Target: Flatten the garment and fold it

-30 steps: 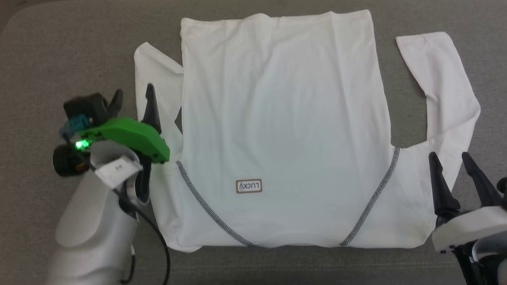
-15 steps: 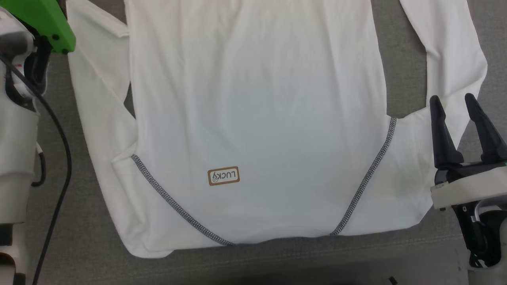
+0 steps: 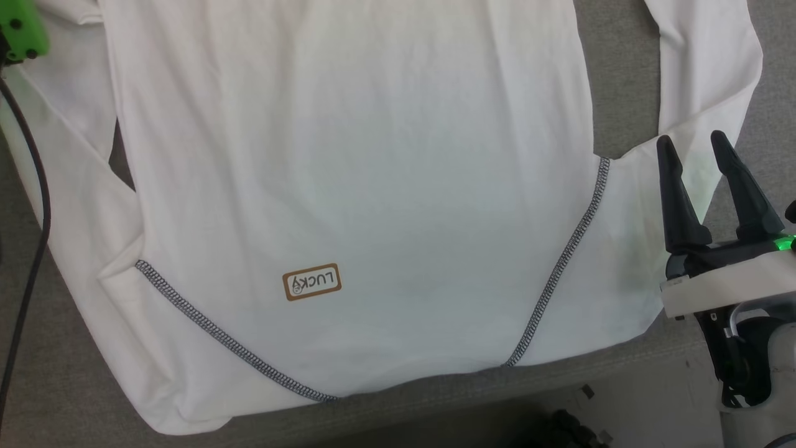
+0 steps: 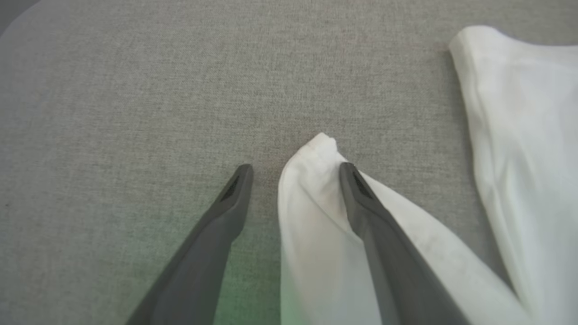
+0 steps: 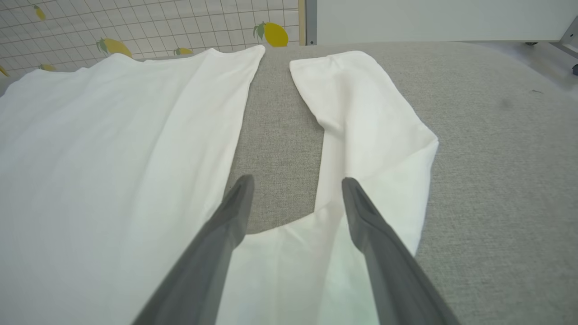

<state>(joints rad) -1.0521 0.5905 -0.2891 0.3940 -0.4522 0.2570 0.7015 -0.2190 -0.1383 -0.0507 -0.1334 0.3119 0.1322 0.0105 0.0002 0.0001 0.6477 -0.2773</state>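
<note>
Grey bench [image 3: 622,93] bears the garment [image 3: 348,155]; left hand [image 4: 293,168] and right hand [image 3: 691,138] gape empty; closing askew could bunch its sleeves.

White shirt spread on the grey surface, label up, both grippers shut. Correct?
Wrong on the grippers: both are open. The left gripper has its fingers apart in the left wrist view, the right gripper in the right wrist view. The garment is spread on the grey surface, label up.
</note>
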